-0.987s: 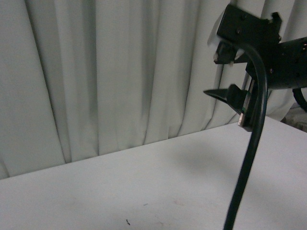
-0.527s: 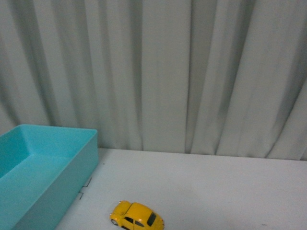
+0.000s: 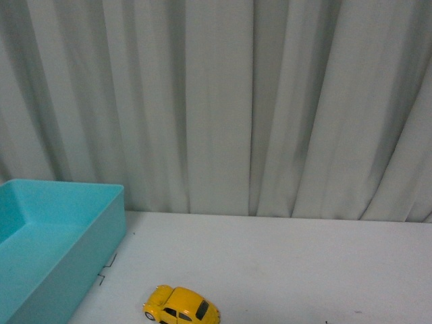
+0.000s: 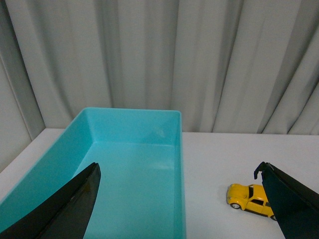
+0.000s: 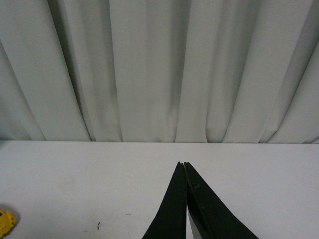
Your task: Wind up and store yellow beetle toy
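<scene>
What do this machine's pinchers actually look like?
The left gripper has two matte black fingers, flat and tapering like blades, one notched near its tip. The right gripper has the same slim black wedges. No cables or markings show.

One glossy yellow beetle toy car (image 3: 181, 307). One turquoise rectangular plastic bin (image 3: 88, 263). One flat white table (image 3: 304, 263). One pleated grey-white fabric curtain (image 3: 223, 101). Grippers: two, both mine, my black left gripper (image 4: 177, 168) and my black right gripper (image 5: 183, 164). I see two tapered fingers on each, four in all. Tiny dark marks (image 3: 106, 268) beside the bin: two, too small to identify.
</scene>
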Controlling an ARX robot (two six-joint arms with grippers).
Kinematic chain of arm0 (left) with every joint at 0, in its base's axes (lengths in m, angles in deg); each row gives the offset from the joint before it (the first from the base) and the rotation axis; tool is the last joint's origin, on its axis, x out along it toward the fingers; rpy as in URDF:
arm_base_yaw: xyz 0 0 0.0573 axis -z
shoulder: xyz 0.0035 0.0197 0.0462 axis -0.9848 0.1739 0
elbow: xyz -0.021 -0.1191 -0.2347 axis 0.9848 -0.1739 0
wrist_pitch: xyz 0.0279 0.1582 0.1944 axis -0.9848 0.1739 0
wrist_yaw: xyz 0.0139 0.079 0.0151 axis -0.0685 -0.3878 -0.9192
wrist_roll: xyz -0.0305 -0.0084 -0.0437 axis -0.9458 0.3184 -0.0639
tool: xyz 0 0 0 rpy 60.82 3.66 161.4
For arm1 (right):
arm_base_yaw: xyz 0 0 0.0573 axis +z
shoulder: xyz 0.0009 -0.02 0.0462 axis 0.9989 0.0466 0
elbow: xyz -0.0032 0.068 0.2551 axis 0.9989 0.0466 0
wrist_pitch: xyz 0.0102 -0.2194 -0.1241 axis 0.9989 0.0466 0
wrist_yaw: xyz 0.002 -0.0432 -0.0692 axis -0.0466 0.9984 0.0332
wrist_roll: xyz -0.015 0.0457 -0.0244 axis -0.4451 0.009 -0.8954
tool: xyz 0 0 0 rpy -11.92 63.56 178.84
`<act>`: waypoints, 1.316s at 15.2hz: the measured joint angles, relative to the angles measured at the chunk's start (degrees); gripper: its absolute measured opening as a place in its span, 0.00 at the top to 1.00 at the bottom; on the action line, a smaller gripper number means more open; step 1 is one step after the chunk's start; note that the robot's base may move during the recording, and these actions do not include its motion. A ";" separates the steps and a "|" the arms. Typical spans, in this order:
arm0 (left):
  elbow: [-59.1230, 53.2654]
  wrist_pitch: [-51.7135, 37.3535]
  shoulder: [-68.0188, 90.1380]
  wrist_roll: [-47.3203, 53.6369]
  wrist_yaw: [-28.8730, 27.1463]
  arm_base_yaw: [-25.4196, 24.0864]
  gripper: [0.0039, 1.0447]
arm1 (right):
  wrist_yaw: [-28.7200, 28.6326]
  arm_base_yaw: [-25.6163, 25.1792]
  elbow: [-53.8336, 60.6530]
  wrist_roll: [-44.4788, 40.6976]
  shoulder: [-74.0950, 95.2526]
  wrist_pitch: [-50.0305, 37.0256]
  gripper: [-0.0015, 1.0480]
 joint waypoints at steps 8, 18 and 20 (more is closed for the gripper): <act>0.00 0.00 0.00 0.00 0.00 0.00 0.06 | 0.04 0.00 3.41 0.02 -12.90 7.91 0.98; 0.00 0.00 0.00 -0.02 -0.04 0.00 0.06 | 0.13 0.00 3.34 0.04 -30.93 28.61 0.98; -0.02 0.00 0.00 -0.02 -0.02 0.00 0.06 | 0.15 0.00 3.37 0.04 -32.30 28.83 0.98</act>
